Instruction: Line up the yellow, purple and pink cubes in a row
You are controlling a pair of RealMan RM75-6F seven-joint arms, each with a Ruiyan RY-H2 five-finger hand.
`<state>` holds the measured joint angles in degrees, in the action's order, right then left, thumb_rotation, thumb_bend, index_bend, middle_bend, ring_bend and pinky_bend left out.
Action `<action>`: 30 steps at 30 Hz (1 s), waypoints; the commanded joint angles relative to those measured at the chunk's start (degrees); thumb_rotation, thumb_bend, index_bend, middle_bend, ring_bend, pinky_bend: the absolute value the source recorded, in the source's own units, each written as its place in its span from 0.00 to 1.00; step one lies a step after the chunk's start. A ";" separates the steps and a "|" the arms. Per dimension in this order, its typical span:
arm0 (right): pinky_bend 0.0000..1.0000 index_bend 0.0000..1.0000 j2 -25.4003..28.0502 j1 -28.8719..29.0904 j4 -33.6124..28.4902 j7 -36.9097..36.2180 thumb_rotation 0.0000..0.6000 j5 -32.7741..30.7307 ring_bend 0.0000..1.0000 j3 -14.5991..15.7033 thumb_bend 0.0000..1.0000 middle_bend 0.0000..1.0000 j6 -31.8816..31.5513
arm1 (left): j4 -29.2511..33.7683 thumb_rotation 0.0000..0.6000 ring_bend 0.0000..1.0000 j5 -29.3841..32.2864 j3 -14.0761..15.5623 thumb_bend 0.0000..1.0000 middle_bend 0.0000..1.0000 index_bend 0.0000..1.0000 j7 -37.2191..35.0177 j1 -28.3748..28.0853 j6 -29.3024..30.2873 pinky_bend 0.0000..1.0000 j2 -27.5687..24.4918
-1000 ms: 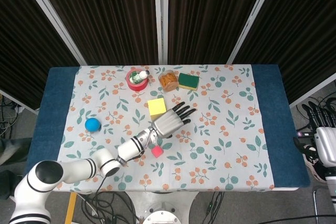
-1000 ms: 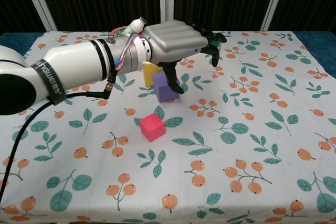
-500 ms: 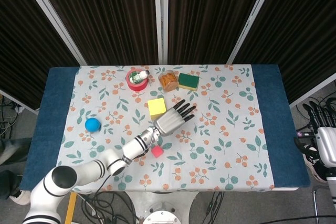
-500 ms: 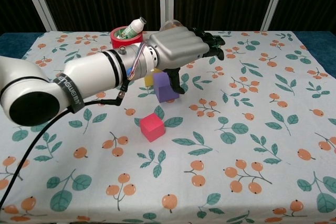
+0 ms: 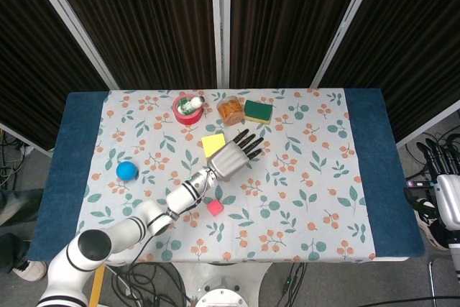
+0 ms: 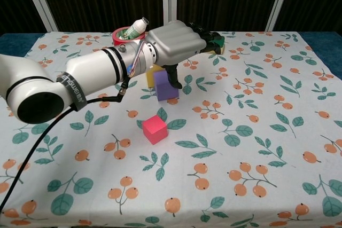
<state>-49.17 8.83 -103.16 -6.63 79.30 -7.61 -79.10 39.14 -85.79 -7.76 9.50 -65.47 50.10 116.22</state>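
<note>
Purple cube (image 6: 165, 85) under left robot hand (image 6: 175, 44), touching yellow cube (image 5: 213, 144).

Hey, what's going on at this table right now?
A two-armed robot is lining up three cubes. Its left hand reaches over the purple cube, thumb down beside it; whether it actually grips it is unclear. The yellow cube sits right behind the purple one, and the pink cube lies apart, nearer the robot. The right hand waits off the table's right edge, holding nothing.
</note>
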 commanded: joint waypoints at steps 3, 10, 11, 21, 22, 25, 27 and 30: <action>0.00 0.00 -0.02 -0.14 -0.16 0.09 1.00 0.17 0.00 0.03 0.24 0.00 -0.22 | 0.13 1.00 0.04 -1.12 1.22 0.02 0.04 0.20 0.09 0.59 0.88 0.06 -0.78; 0.00 0.00 -0.05 -0.26 -0.42 0.33 1.00 0.35 0.00 0.05 0.24 0.00 -0.41 | -0.53 1.00 0.04 -1.48 1.90 0.02 0.04 0.20 0.12 1.01 0.77 0.06 -0.80; 0.00 0.00 -0.02 -0.28 -0.48 0.35 1.00 0.33 0.00 0.04 0.24 0.00 -0.44 | -0.79 1.00 0.04 -1.48 1.86 0.02 0.04 0.20 0.13 0.96 0.73 0.06 -0.74; 0.00 0.00 0.02 -0.53 -0.36 0.12 1.00 0.38 0.00 0.07 0.24 0.00 -0.62 | -0.74 1.00 0.04 -2.14 2.46 0.01 0.04 0.20 -0.27 1.53 1.68 0.06 -1.49; 0.00 0.00 0.02 -0.56 -0.33 0.06 1.00 0.44 0.00 0.08 0.24 0.00 -0.67 | -0.29 1.00 0.04 -2.20 2.46 0.01 0.04 0.20 -0.46 1.67 2.04 0.06 -1.72; 0.00 0.00 0.01 -0.68 -0.19 -0.26 1.00 0.61 0.00 0.07 0.23 0.00 -0.88 | 2.29 1.00 0.04 -2.73 2.86 0.01 0.04 0.20 -1.08 2.46 3.39 0.06 -3.25; 0.00 0.00 -0.04 -0.72 -0.07 -0.57 1.00 0.74 0.00 0.05 0.23 0.00 -0.98 | 5.21 1.00 0.04 -3.28 3.35 0.01 0.04 0.20 -1.44 3.36 4.80 0.06 -5.06; 0.00 0.00 -0.26 -0.76 0.14 -0.94 1.00 1.15 0.00 0.16 0.24 0.00 -1.06 | 10.39 1.00 0.04 -4.43 4.39 0.01 0.04 0.20 -1.45 4.92 7.20 0.06 -8.43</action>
<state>-49.38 8.08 -103.06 -7.51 80.39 -7.48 -80.14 45.75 -89.19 -4.32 8.32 -62.00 55.23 110.55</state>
